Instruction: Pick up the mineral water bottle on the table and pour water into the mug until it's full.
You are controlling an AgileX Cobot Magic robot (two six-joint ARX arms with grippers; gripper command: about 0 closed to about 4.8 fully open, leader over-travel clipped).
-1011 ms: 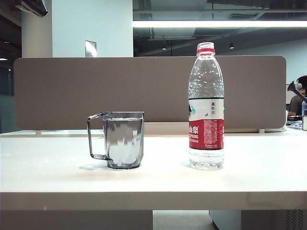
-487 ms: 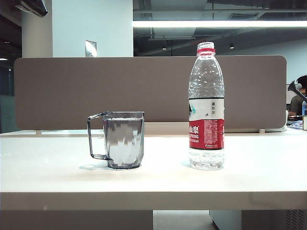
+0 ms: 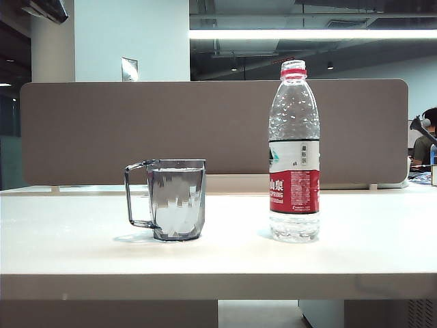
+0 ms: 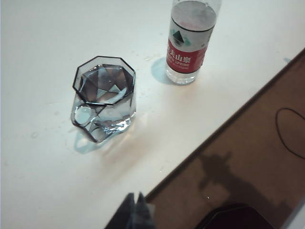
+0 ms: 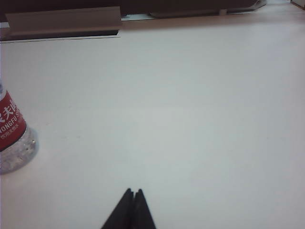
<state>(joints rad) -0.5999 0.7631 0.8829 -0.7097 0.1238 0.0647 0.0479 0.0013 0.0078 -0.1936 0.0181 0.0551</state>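
The mineral water bottle (image 3: 293, 154) stands upright on the white table (image 3: 218, 263), right of centre, uncapped with its red neck ring showing. The smoky grey mug (image 3: 175, 198) stands to its left, handle pointing left, and holds water nearly to the rim. Only a dark part of my left arm shows in the exterior view, at the top left corner. From above, the left wrist view has the mug (image 4: 104, 98) and the bottle (image 4: 188, 43) well away from my left gripper (image 4: 135, 196), which is shut and empty near the table's edge. My right gripper (image 5: 133, 191) is shut and empty over bare table, with the bottle's base (image 5: 13, 138) off to one side.
A grey-brown divider panel (image 3: 212, 130) runs along the back of the table. Beyond the table's edge the left wrist view shows brown floor (image 4: 248, 157) with a thin cable loop (image 4: 290, 131). A pale rail (image 5: 62, 21) lies at the table's far side.
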